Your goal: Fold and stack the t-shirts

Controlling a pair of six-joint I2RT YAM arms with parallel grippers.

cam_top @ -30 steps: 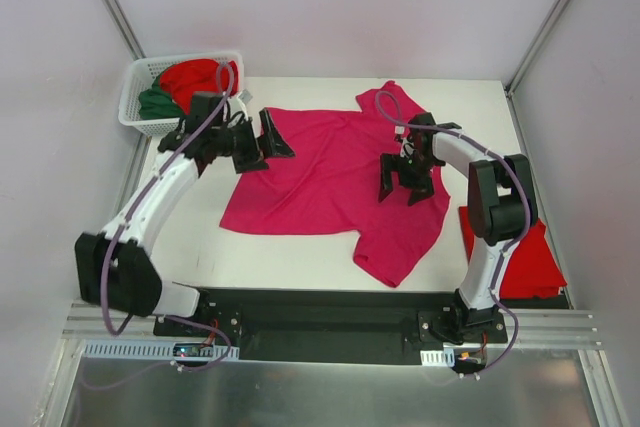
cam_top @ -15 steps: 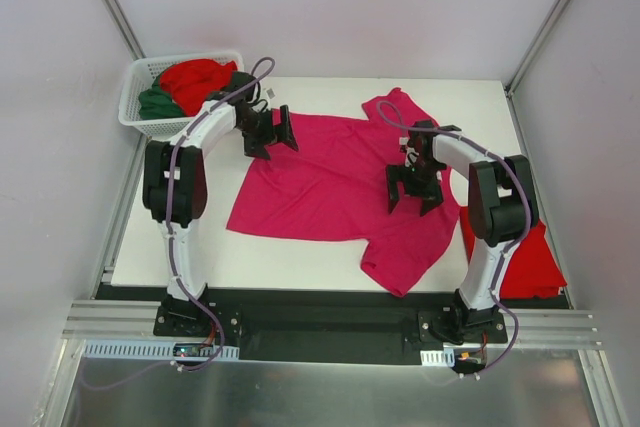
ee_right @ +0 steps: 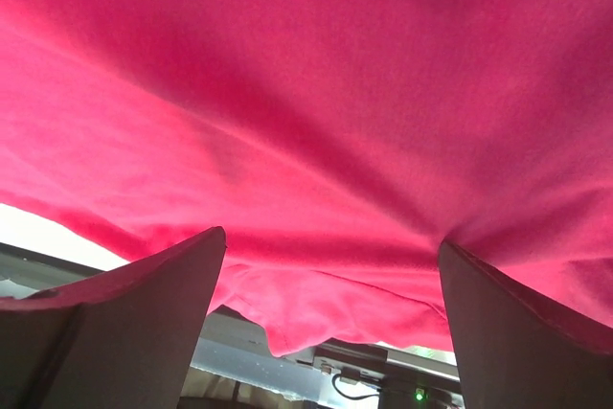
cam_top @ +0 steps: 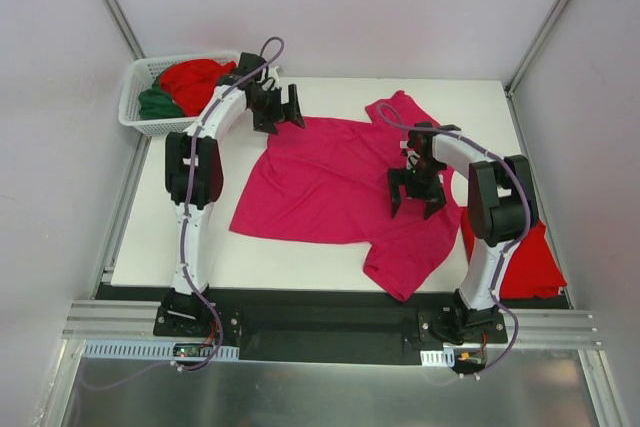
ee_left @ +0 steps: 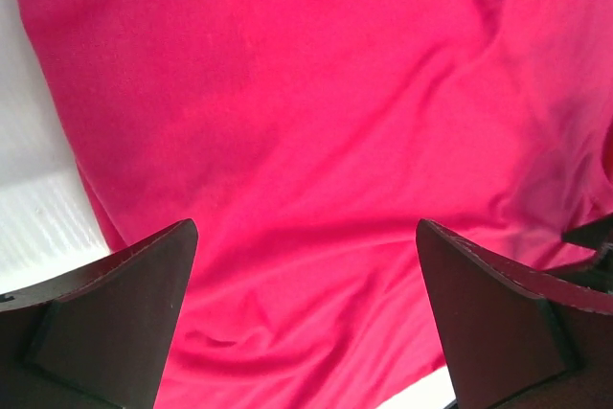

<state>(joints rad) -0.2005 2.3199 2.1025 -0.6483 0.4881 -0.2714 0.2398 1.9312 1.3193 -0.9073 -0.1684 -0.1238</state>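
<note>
Magenta t-shirt [cam_top: 325, 182] lies spread at table centre, no fold made. A red t-shirt [cam_top: 535, 265] at near right appears folded. A second red t-shirt [cam_top: 195, 77] and a green t-shirt [cam_top: 157, 103] wait in the basket [cam_top: 131, 97], far left. My left gripper [cam_top: 283, 114] and right gripper [cam_top: 415, 203] hover over the magenta cloth, fingers spread, holding nothing. I judge most work remains.

We see two arms. The left arm [cam_top: 190, 197] has white tubes and black joints, and the right arm [cam_top: 492, 209] looks the same. A thin purple cable [cam_top: 270, 46] runs along each one. The left gripper [cam_top: 283, 117] and the right gripper [cam_top: 415, 202] are black. Up close, their fingers [ee_left: 115, 313] look dark, flat and pointed like wedges.
</note>
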